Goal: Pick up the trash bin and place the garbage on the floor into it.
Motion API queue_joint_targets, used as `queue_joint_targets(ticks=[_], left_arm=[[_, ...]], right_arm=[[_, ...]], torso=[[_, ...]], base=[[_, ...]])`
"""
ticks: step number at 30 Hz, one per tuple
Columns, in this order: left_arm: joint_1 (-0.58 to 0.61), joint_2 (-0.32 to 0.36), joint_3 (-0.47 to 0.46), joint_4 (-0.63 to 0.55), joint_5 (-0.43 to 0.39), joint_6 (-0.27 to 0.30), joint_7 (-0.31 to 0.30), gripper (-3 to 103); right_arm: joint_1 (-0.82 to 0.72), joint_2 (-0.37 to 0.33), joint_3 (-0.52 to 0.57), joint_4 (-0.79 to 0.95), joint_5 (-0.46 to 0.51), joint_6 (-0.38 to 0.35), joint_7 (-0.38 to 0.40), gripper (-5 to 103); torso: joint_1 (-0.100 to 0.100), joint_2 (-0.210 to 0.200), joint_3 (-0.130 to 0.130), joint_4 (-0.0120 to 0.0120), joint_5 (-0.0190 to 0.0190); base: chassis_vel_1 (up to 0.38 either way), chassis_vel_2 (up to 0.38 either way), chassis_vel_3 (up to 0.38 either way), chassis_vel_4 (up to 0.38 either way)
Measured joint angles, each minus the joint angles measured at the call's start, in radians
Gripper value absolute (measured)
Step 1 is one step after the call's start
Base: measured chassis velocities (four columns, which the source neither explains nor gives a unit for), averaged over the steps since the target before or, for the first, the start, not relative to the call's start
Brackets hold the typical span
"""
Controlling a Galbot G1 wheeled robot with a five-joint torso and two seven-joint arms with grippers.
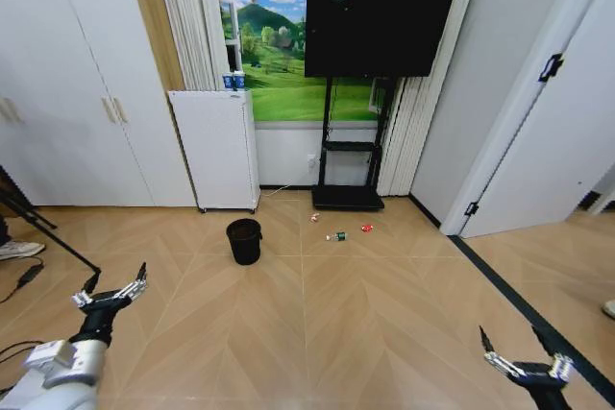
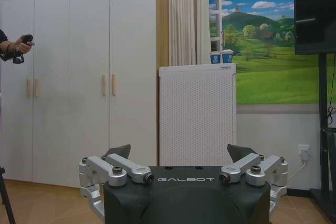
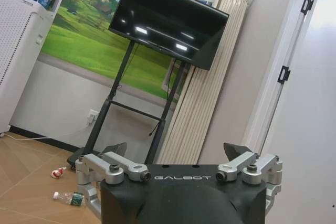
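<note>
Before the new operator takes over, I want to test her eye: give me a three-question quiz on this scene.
1. True or false: the trash bin stands upright on the floor.
2. Which litter piece lies between the other two? A) red-and-white wrapper B) bottle C) red lump
3. Fill in: both the left gripper and right gripper are ____.

Key: 1 true; 2 B; 3 open.

Trash bin [image 1: 244, 240] left of garbage [image 1: 336, 235]
</note>
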Motion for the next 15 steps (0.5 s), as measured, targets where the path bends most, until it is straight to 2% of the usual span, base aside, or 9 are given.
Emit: queue_joint_targets(ticks=[15], left_arm=[[0.0,0.0,0.0,0.0,0.0,0.0,0.0,100]], right_arm=[[0.0,0.0,0.0,0.0,0.0,0.0,0.0,100]], torso=[[0.0,0.0,0.0,0.0,0.0]], base=[[0.0,0.0,0.0,0.0]])
